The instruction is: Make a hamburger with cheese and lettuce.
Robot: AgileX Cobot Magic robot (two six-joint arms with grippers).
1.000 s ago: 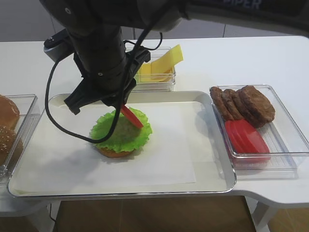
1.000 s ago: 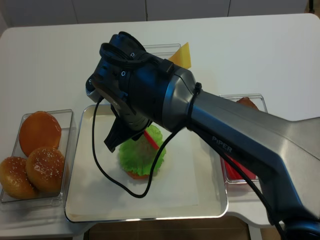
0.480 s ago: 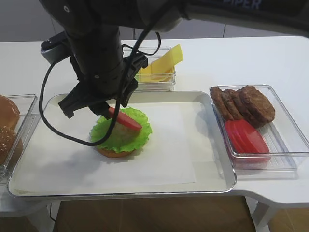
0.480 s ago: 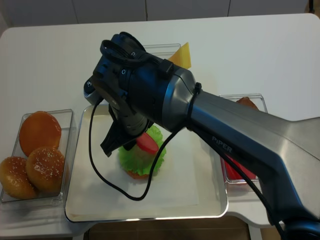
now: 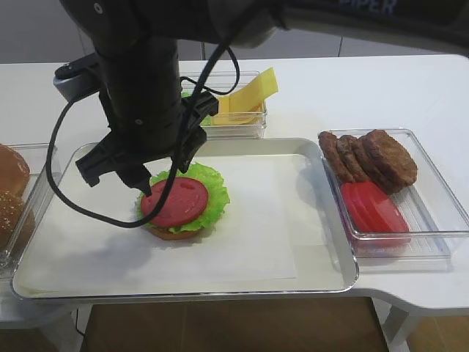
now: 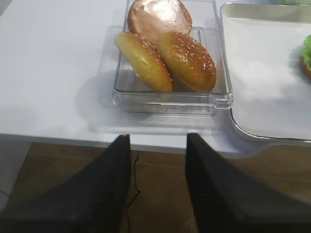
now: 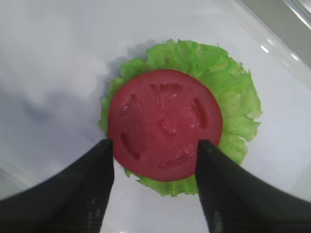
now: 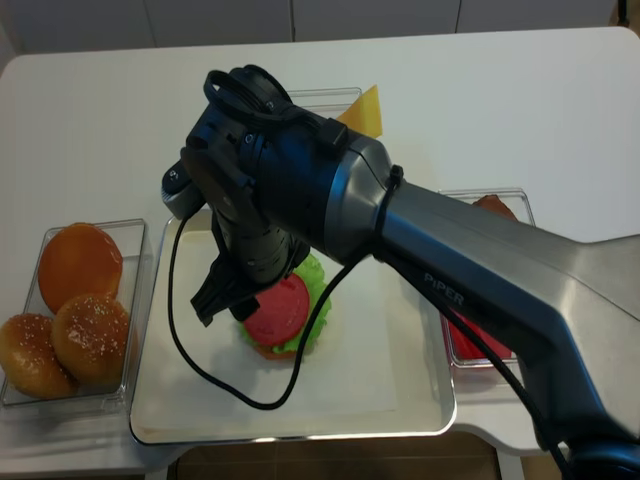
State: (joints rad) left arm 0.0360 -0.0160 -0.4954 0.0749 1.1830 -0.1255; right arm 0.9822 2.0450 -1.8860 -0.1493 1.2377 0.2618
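The hamburger (image 5: pixel 179 209) stands on the paper of the metal tray (image 5: pixel 333 282): a tan bun base, the ruffled green lettuce (image 5: pixel 211 194) and a red tomato round (image 5: pixel 174 202) lying flat on top. In the right wrist view the tomato (image 7: pixel 165 124) sits off-centre on the lettuce (image 7: pixel 233 107), towards its lower left edge. My right gripper (image 7: pixel 154 145) is open and empty just above the stack, one finger at each side of the tomato. The cheese (image 5: pixel 245 95) leans as yellow slices in a clear box behind the tray. My left gripper (image 6: pixel 158 140) is open and empty off the table's front edge.
A clear box of brown buns (image 6: pixel 165 53) stands left of the tray (image 8: pixel 80 300). A clear box at the right holds dark patties (image 5: pixel 374 158) and red tomato slices (image 5: pixel 374 209). The right arm's black body and cable hang over the tray's back left.
The tomato round, held tilted in my right gripper a second ago, now lies flat on the lettuce. The right gripper has let go and shifted a little left.
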